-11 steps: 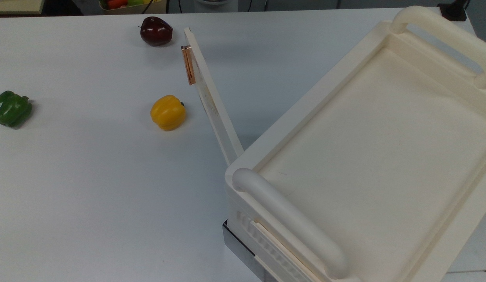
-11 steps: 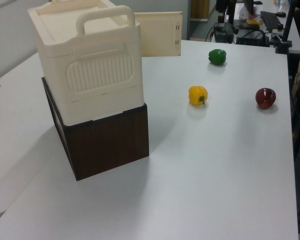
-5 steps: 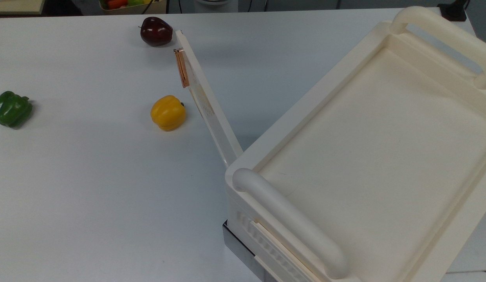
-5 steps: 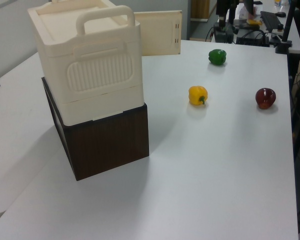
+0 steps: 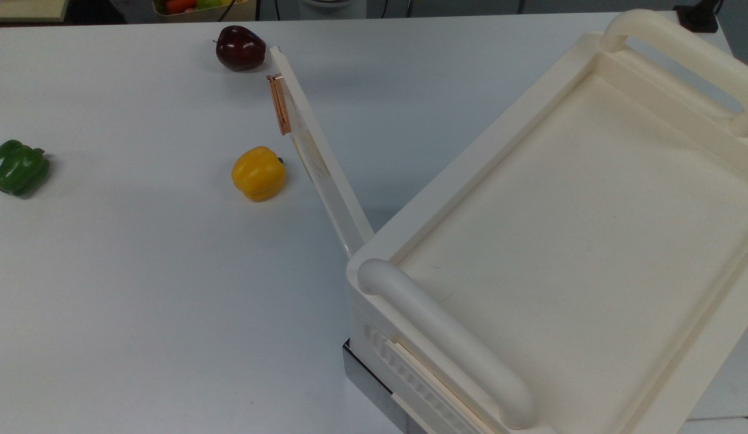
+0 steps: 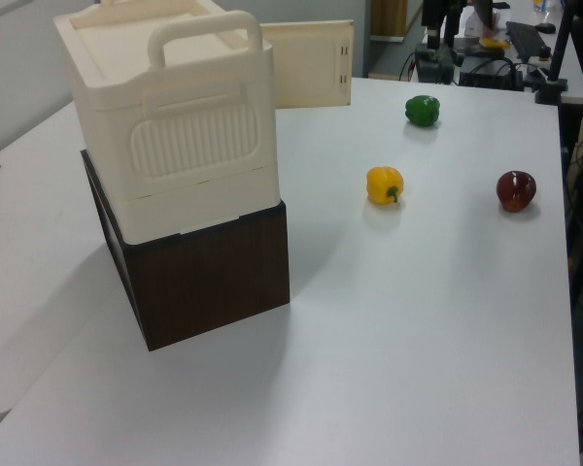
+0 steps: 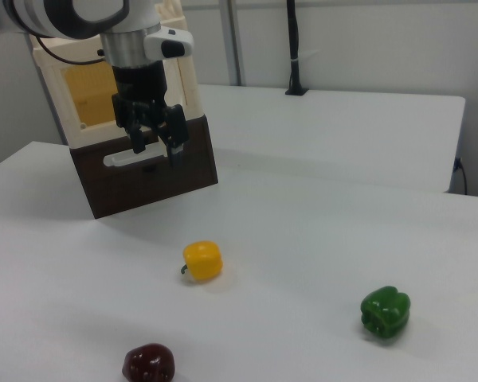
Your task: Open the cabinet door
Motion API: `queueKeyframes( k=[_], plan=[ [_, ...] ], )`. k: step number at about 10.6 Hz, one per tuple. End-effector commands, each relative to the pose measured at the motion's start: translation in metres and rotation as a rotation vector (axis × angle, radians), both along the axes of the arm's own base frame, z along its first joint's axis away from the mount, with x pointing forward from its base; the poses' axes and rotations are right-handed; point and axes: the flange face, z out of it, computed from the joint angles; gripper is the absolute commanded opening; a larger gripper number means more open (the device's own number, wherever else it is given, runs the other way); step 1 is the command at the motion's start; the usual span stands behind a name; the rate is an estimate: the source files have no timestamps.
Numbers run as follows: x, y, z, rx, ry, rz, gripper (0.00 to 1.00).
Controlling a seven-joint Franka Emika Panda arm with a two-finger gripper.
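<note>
- Your claw point(image 7: 154, 146) hangs with its fingers spread, holding nothing, in front of the cabinet point(image 7: 119, 87).
- The cabinet door point(image 5: 316, 154) stands swung well out over the worktop point(image 5: 138, 271).
- Little risk, as I judge it: swing it wider and its free end should pass above the yellow pepper point(image 5: 258, 173) or the apple point(image 5: 240, 47) close by.

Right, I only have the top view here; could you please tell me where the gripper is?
Observer: In the right view the gripper hangs in front of the cabinet, fingers apart, holding nothing.
Operator: Thank you. What does the cabinet stand on?
Observer: The left view shows it on a dark brown box.
Operator: Is there anything close to the gripper?
Observer: In the right view, a white bar handle on the brown box only lines up behind the fingertips; they are well away from it.
</note>
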Motion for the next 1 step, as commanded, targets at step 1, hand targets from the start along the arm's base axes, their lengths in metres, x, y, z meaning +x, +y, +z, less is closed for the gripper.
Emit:
queueKeyframes(
  k=[1],
  plan=[
    [-0.0036, -0.0013, 0.0042, -0.012, -0.017, -0.014, 1.00]
  ],
)
